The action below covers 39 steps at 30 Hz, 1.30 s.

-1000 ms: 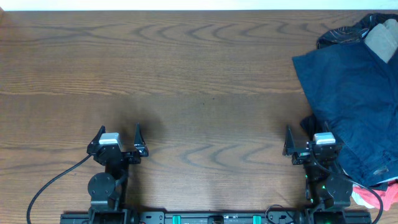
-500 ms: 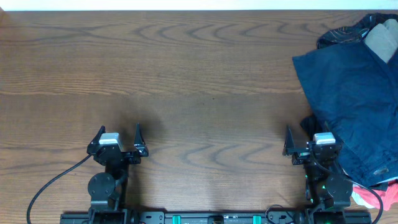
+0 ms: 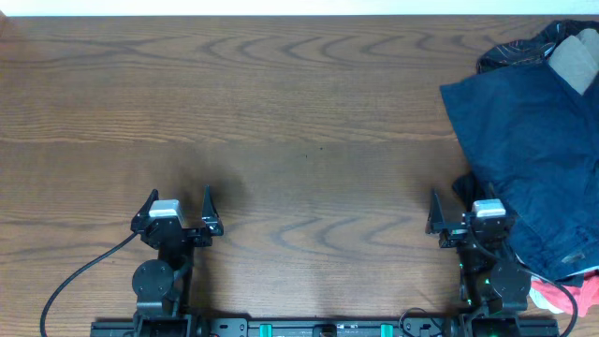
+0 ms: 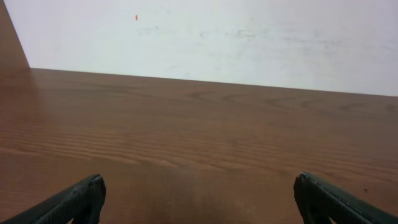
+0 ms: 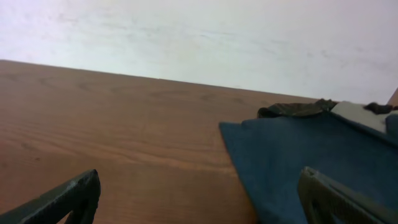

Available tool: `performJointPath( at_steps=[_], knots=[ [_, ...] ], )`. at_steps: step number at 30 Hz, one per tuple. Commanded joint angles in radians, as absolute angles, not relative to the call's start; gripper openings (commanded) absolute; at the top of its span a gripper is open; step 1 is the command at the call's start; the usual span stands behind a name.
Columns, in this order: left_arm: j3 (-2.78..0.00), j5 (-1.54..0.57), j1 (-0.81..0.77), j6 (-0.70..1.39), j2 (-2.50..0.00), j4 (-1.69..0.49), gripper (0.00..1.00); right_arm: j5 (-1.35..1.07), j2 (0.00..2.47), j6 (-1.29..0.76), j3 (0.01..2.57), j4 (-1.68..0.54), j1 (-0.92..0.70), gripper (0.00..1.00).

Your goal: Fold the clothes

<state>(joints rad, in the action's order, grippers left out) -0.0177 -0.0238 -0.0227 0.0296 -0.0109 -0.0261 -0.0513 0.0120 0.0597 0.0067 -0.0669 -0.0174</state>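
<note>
The left gripper [image 3: 179,200] sits at the lower left of the overhead frame, its jaws spread wide and holding nothing, with bare brown wood-grain table [image 3: 299,112] under it. The right gripper [image 3: 466,202] sits at the lower right, jaws equally wide and empty. In its wrist view the left fingertip [image 5: 78,190] is over bare wood and the right one is over cloth.

That cloth is the dark navy-blue denim-like garment [image 3: 533,140], spread rumpled along the right edge of the frame from the upper right down past the right arm. At the pile's upper right corner lie a black cloth with a faint pale pattern [image 3: 510,51] and a khaki piece [image 3: 576,56]. A red cloth [image 3: 562,298] shows at the lower right corner.
</note>
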Motion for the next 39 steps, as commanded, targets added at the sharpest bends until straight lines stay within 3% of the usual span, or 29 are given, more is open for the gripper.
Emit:
performJointPath(
  at_steps=[1,8,15,23,32,39],
  knots=[
    [-0.004,-0.015,-0.026,0.070,-0.004,-0.067,0.98,-0.049,0.016,-0.031,0.006,-0.072,-0.027,0.99],
    [-0.053,-0.064,-0.026,0.088,-0.024,-0.096,0.98,-0.049,0.073,-0.056,0.035,-0.105,-0.027,0.99],
    [-0.245,-0.085,-0.026,0.088,-0.206,-0.222,0.98,-0.039,0.274,-0.055,0.184,-0.157,-0.025,0.99],
    [-0.567,-0.125,-0.026,0.087,-0.557,-0.436,0.98,-0.033,0.680,-0.035,0.501,-0.262,-0.024,0.99],
    [-0.891,-0.181,-0.026,0.087,-0.910,-0.708,0.98,-0.003,1.212,0.055,0.989,-0.627,0.010,0.99],
    [-0.915,-0.217,-0.026,0.088,-1.013,-0.718,0.98,0.072,1.465,0.102,1.088,-0.476,0.027,0.99]
  ],
)
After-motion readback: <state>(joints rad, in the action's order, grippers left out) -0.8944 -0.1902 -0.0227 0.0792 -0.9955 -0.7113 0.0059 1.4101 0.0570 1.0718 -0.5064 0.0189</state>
